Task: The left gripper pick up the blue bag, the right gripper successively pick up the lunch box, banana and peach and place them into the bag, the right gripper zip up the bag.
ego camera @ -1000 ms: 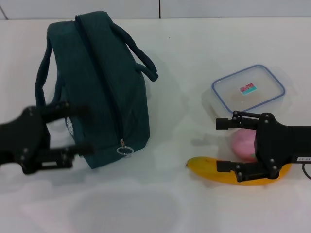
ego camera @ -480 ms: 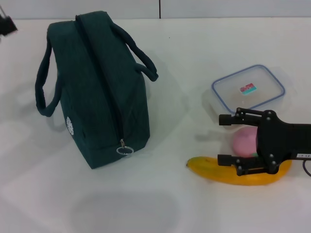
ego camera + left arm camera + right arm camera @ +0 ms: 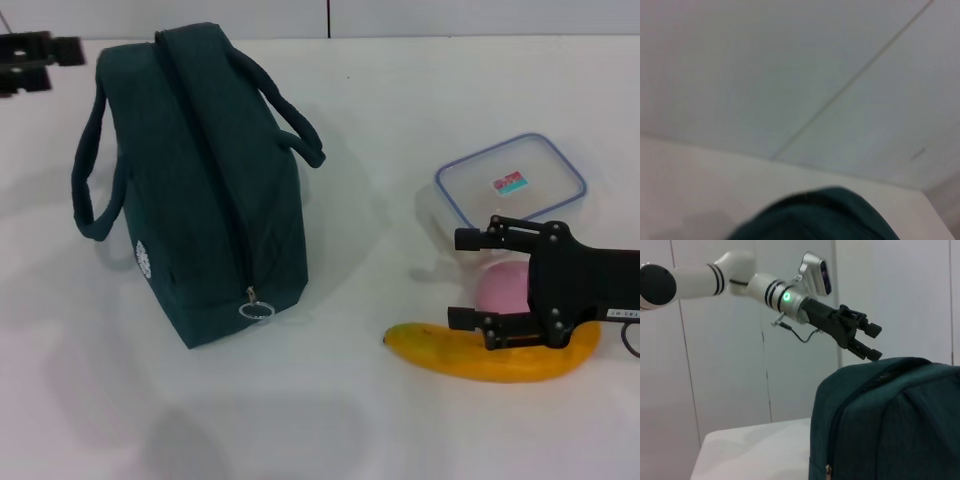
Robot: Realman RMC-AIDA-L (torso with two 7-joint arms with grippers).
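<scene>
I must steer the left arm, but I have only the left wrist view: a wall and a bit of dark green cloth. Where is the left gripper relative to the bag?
Observer: The left gripper hangs open by the far top corner of the bag, on its left side, holding nothing.
Operator: Are the handles free?
Observer: Yes, both handles droop at the bag's sides, ungrasped.
Operator: And the right arm?
Observer: The right gripper is open over the peach and banana, beside the lunch box.

lunch box (image 3: pixel 511 186) sticker – unreadable | bag (image 3: pixel 200 180) emblem – unreadable
</scene>
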